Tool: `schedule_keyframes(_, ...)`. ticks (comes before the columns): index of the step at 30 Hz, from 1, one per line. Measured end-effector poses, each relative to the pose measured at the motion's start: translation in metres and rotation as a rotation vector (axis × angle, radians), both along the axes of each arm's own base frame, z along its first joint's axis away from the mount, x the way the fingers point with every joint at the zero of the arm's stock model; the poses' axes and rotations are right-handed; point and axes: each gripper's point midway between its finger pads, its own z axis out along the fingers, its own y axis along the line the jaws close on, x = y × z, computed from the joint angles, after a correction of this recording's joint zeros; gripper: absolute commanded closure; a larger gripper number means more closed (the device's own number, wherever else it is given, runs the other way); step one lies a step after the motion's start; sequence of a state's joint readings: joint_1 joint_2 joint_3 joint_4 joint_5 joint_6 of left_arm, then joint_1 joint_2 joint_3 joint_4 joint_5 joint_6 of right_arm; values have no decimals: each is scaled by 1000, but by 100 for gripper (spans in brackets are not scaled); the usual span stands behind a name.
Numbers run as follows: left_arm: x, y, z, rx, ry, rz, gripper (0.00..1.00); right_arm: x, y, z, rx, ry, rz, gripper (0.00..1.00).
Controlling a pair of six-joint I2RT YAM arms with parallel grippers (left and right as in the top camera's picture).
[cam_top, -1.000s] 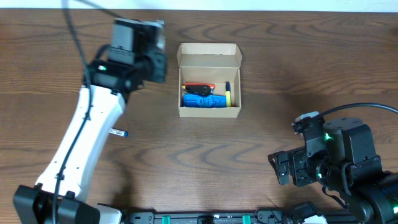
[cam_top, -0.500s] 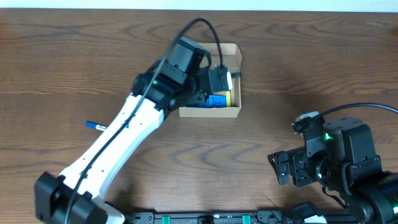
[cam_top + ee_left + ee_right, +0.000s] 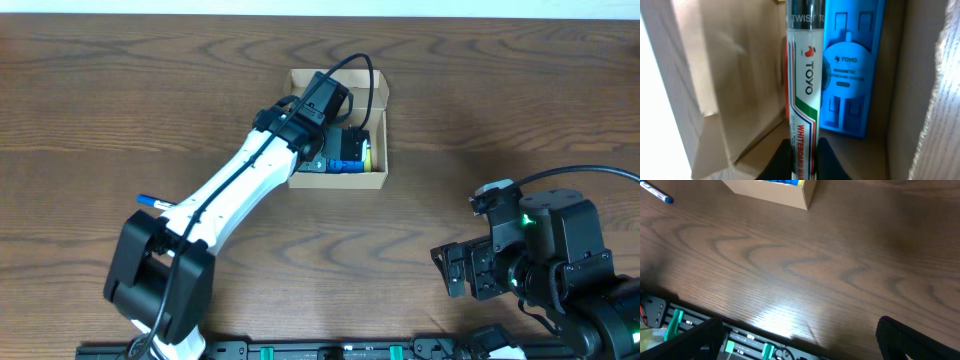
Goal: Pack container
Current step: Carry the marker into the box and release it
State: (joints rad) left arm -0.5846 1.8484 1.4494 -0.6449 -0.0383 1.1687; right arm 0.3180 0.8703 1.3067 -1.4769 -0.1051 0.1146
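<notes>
My left claw (image 3: 803, 159) pinched a whiteboard marker (image 3: 803, 85) inside the container (image 3: 340, 181), upper centre of the overhead frame, beside a blue duster (image 3: 847, 75). My right claw (image 3: 452, 272) sat spread wide, lower right.

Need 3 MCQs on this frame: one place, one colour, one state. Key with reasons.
1. Where does the loose blue-capped pen lie?
A. on the table, left of the container
B. inside the container
C. on the container's lid

2. What colour is the duster in the container?
A. red
B. green
C. blue

3. How is the left tool?
A. open over bare table
B. shut on the whiteboard marker, inside the container
C. out of view

Key:
1 A: the overhead view shows it alone on the wood.
2 C: the left wrist view shows its blue body.
3 B: its fingers flank the marker between cardboard walls.
</notes>
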Motion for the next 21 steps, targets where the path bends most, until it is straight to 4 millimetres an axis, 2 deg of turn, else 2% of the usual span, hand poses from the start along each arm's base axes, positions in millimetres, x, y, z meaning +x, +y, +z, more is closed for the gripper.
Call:
schedule_keyframes(2,1,0,-4,10,2,-5,48,0,0,0,0,0,0,1)
schedule_keyframes(5,4,0,-5,16,-11,-7,31,0,0,0,0,0,0,1)
schedule_keyframes(11,8,2,-3,21,-28,10,30,0,0,0,0,0,0,1)
schedule_keyframes(16,12,11,0,30,-50,143,15,0,0,0,0,0,0,1)
schedule_keyframes(19,11,22,10,23,-69,286,14,0,0,0,0,0,0,1)
schedule_keyframes(21,8,31,26,14,-78,369,17,0,0,0,0,0,0,1)
